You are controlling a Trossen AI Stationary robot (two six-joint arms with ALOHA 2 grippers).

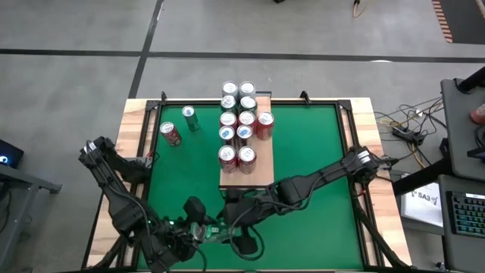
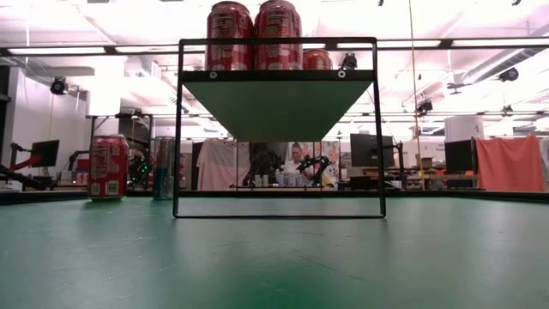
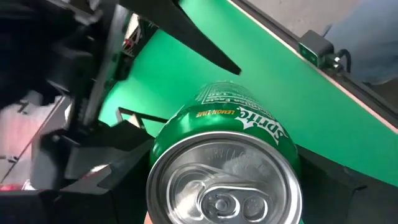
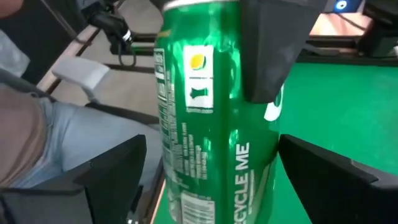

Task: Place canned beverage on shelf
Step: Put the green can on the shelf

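Observation:
A green Sprite can [image 3: 227, 155] is between my two grippers at the table's near edge [image 1: 214, 229]. My left gripper [image 1: 203, 230] is shut on it. My right gripper [image 4: 217, 180] is open, with one finger on either side of the can's body and not touching it. The shelf [image 1: 246, 163], a pale wooden board on a dark frame [image 2: 279, 103], stands in the middle of the green table and carries several red cans. The low view shows neither gripper nor the Sprite can. My left gripper pinches the Sprite can's side wall near its top end [image 4: 249, 68] between its two fingers [image 4: 273, 50]. The fingers lie along the can, reaching past its lid [image 3: 224, 186]. The can looks lifted clear of the table.
A red can [image 1: 170, 134] and a slim green can [image 1: 189, 117] stand on the table left of the shelf. A person in jeans [image 4: 37, 137] sits just beyond the near edge. Green surface lies free to the right of the shelf [image 1: 311, 152].

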